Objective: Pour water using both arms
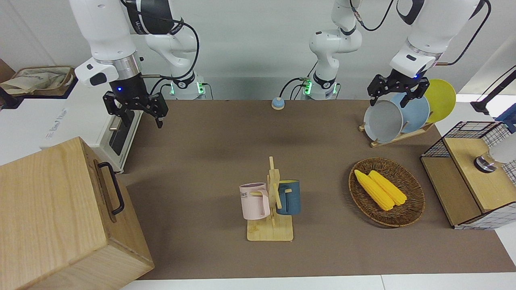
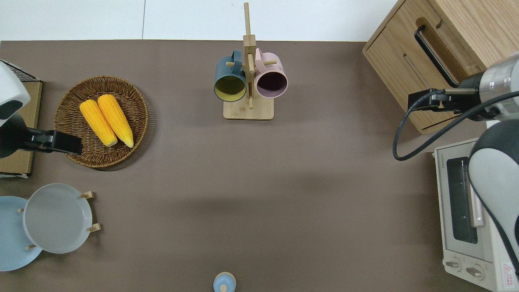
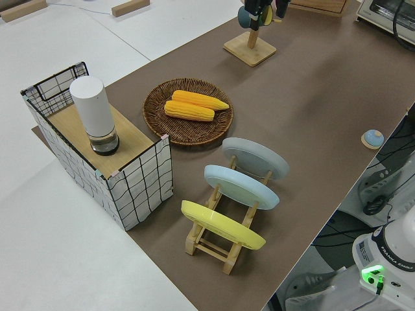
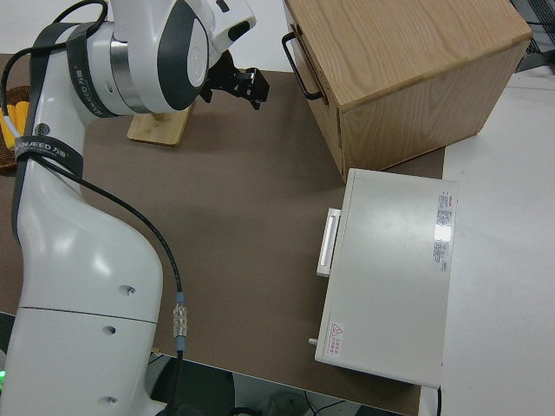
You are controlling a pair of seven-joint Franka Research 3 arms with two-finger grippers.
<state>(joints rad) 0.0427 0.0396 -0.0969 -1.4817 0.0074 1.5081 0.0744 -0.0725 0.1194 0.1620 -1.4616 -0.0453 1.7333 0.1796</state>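
Covering table: brown mat (image 1: 225, 145); white wall; both end effectors (image 1: 135, 109) (image 1: 397, 89) spread, empty.

A wide bare stretch of brown mat (image 2: 259, 194) is seen across the middle and lower centre of the overhead frame. At upper centre it is interrupted by the mug rack (image 2: 248, 107). The left edge is crowded by the corn basket (image 2: 69, 105) and plate rack (image 2: 91, 211); the right edge by the wooden box (image 2: 405, 69) and toaster oven (image 2: 454, 202), possibly touching. A small blue knob (image 2: 224, 282) sits at bottom centre.
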